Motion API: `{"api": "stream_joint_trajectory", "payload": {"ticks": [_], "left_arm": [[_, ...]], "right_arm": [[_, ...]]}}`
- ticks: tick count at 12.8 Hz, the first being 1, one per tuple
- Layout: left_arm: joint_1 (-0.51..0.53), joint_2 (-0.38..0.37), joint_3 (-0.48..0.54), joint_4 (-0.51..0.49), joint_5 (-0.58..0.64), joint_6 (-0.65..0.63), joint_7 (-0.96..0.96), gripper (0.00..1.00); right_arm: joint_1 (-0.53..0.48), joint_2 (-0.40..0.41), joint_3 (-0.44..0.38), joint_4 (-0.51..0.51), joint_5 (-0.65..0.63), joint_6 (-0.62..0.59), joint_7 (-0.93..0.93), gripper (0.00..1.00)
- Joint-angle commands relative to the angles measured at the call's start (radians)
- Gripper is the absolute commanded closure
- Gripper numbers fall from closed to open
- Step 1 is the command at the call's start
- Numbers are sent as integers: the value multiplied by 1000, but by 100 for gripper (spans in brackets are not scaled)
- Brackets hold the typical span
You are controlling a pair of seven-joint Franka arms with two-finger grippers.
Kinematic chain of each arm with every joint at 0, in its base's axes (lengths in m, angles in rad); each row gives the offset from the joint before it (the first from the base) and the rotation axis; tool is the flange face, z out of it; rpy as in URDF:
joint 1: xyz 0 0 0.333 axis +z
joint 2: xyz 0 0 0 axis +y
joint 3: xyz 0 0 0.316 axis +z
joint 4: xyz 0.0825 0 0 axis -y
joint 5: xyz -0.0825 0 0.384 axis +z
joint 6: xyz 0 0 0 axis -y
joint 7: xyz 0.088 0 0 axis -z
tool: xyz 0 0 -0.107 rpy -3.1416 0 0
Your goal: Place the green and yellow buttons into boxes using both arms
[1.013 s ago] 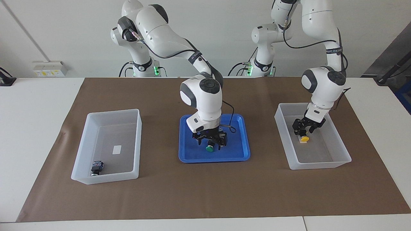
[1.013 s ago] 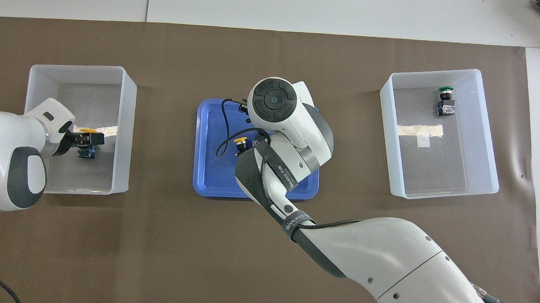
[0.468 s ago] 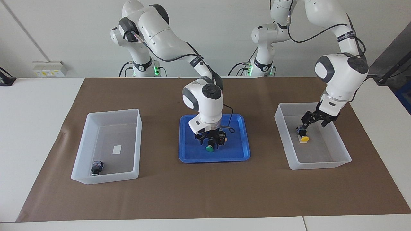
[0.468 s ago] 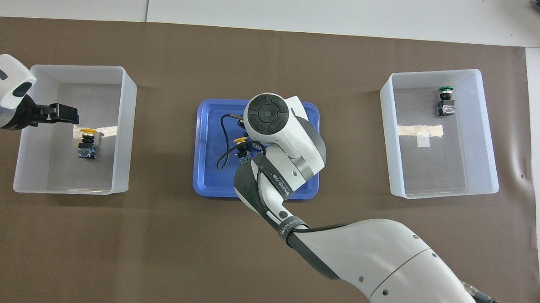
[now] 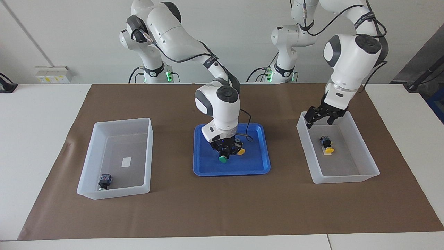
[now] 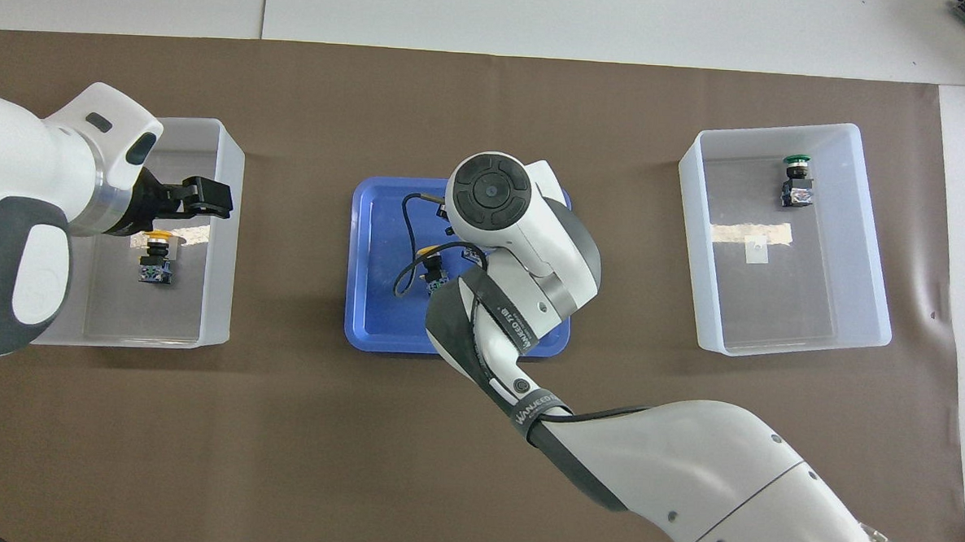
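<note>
Two translucent white plastic bins with sloping walls: one (image 5: 338, 175) at the left arm's end holds a yellow button (image 5: 327, 145) lying on its side, cap pointing away from the robots; the other (image 5: 114, 192) holds a green button (image 6: 797, 180) likewise. Glossy blue tray (image 5: 258, 166) between them carries a yellow-capped button (image 5: 240, 150). Left gripper (image 5: 321, 118) hangs open and empty over its bin's rim; right gripper (image 5: 224, 150) is closed on a green-capped button (image 5: 223, 159) at the tray.

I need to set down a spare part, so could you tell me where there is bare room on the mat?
Bare brown mat lies between the blue tray and each box. The tray is crowded: right hand and two buttons.
</note>
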Motion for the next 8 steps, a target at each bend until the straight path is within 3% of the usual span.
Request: {"api": "stream_joint_trajectory", "payload": {"ticks": [1,5,8], "left_arm": [[-109,-18,15,-98,-9,139,-143,0],[-258,17,17,-185,-9,328,-313,0],[-347,104,21,-162,12,373,-433,0]], "right_arm": [[-107,-156,13,-127,-6,-38,-128,100],[-288,-333,13,-298,2,-39,-433,100],[-384,-353,13,-304,4,-39,-606,100]]}}
